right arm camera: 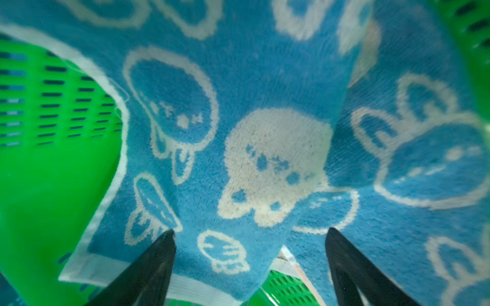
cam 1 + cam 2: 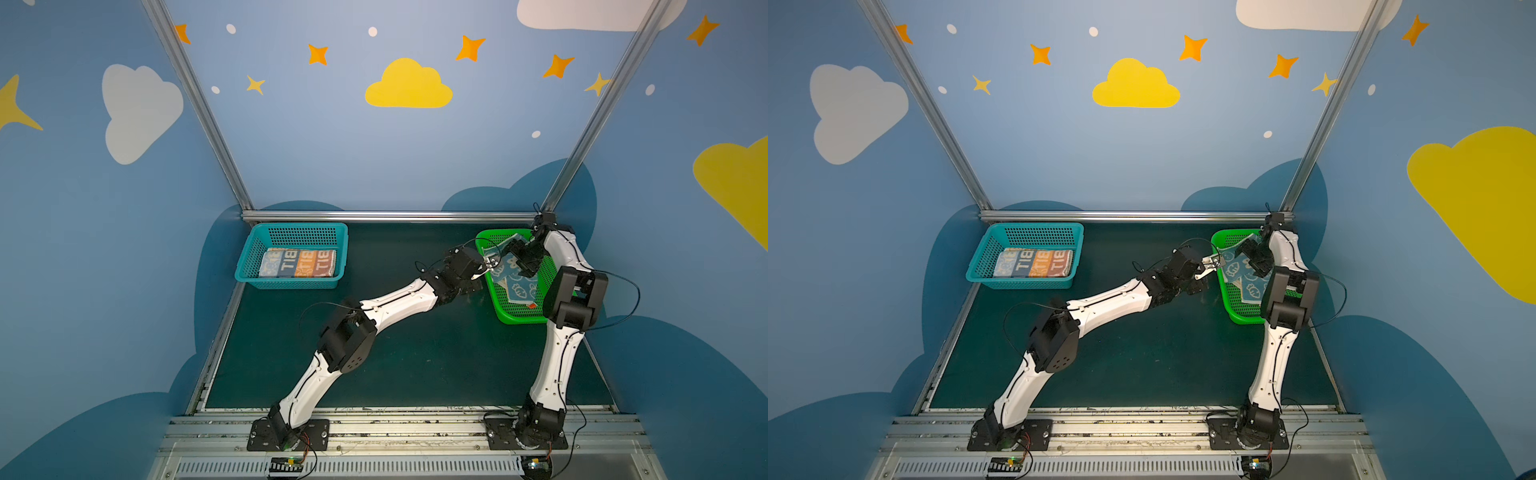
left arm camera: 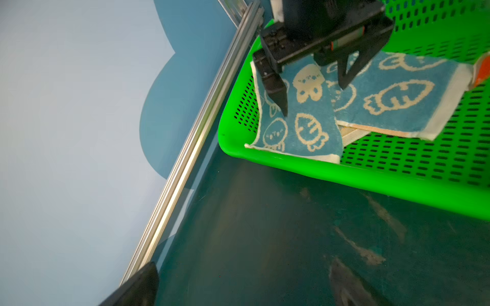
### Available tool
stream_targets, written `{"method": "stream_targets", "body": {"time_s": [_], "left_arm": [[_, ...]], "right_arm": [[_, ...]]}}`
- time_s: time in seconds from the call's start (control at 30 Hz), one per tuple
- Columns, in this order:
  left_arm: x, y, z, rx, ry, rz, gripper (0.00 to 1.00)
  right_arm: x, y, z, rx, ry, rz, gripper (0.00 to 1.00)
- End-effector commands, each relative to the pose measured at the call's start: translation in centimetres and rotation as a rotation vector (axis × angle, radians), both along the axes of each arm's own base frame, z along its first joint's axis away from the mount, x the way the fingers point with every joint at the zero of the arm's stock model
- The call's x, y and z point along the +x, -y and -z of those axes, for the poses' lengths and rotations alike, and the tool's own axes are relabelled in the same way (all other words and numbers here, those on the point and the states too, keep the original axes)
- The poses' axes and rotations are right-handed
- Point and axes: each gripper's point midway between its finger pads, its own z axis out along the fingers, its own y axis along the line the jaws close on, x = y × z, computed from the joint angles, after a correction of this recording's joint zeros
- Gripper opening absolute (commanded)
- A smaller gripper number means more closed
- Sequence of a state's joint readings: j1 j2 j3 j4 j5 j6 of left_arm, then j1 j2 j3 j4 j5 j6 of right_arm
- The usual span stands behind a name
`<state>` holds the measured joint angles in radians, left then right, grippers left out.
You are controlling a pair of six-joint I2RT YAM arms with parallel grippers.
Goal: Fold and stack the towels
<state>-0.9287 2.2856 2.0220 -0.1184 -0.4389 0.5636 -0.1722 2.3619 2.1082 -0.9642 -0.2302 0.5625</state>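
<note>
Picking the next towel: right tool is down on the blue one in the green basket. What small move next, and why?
Probably close the right tool. Its jaws stand open, both tips on the blue towel with cloth between them, so closing should pinch a fold before lifting it out of the green basket.

orange tag (image 3: 483,71): mostly cut off | green basket (image 2: 515,319): partly behind right arm (image 2: 573,291)
</note>
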Motion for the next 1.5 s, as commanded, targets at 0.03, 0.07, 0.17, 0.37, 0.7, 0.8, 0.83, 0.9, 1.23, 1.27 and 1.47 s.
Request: {"method": "stream_targets", "body": {"time_s": [0.03, 0.07, 0.17, 0.37, 0.7, 0.8, 0.83, 0.9, 1.23, 1.27, 1.47], "left_arm": [[0.2, -0.2, -3.3, -0.094, 0.004, -0.017, 1.00], [0.0, -0.2, -3.0, -0.085, -0.002, -0.016, 0.99], [-0.6, -0.2, -2.6, -0.065, -0.007, -0.015, 1.00], [-1.5, -2.1, -3.3, -0.069, -0.017, -0.067, 0.99], [-4.4, -8.4, -8.6, -0.221, -0.096, -0.236, 0.99], [-5.9, -11.3, -9.5, -0.276, -0.127, -0.284, 1.00], [-6.3, -12.3, -9.7, -0.290, -0.129, -0.304, 1.00], [-7.5, -14.8, -10.3, -0.322, -0.130, -0.347, 1.00], [-12.3, -26.0, -12.0, -0.531, -0.148, -0.494, 1.00], [-12.7, -26.8, -12.1, -0.545, -0.145, -0.502, 1.00], [-14.9, -30.5, -12.2, -0.604, -0.128, -0.550, 0.99]], "right_arm": [[-0.2, -0.9, 0.8, 0.042, -0.039, -0.004, 0.67], [-0.1, -0.9, 1.0, 0.042, -0.040, -0.005, 0.61], [0.0, -0.8, 1.1, 0.047, -0.035, -0.006, 0.36], [-0.2, -1.4, -1.9, 0.057, 0.024, -0.023, 0.01], [-4.1, -8.1, -14.8, -0.021, 0.187, -0.216, 0.00], [-5.9, -12.0, -19.6, -0.047, 0.296, -0.348, 0.00], [-6.4, -13.4, -20.8, -0.050, 0.331, -0.391, 0.00], [-7.6, -16.7, -23.4, -0.049, 0.413, -0.475, 0.00], [-14.5, -32.0, -34.4, 0.021, 0.735, -0.789, 0.00], [-15.1, -33.2, -35.0, 0.066, 0.747, -0.814, 0.00], [-16.5, -38.7, -34.2, 0.215, 0.724, -0.892, 0.00]]}}
